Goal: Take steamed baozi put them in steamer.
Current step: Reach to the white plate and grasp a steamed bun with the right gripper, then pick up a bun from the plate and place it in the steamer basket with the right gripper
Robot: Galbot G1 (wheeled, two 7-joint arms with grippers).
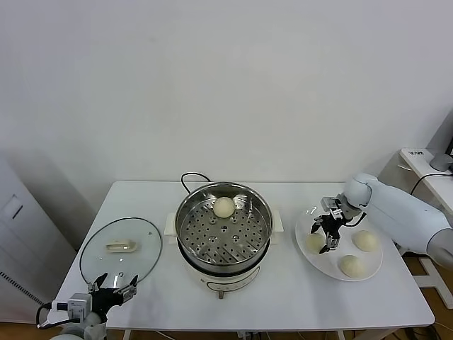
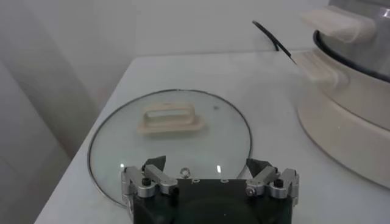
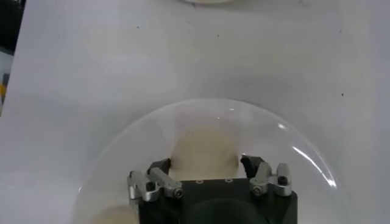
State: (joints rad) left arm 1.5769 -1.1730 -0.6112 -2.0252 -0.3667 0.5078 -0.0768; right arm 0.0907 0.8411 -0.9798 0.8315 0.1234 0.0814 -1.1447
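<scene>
One steamed baozi [image 1: 224,207] lies on the perforated tray at the far side of the steel steamer [image 1: 233,242] in mid-table. Three more rest on the white plate [image 1: 375,263] to the right. My right gripper [image 1: 327,234] reaches down over the plate's left bun [image 1: 313,243], and in the right wrist view its fingers [image 3: 205,164] straddle that baozi [image 3: 204,146], which still sits on the plate [image 3: 277,140]. Near the table's front left corner hangs my left gripper [image 1: 112,290], open [image 2: 207,165] and holding nothing.
A round glass lid [image 1: 120,248] with a cream handle lies flat at the left, just beyond the left gripper [image 2: 122,140]. The steamer's black cord [image 1: 190,177] loops behind the pot. Two other buns [image 1: 365,241] [image 1: 352,265] sit close beside the right gripper.
</scene>
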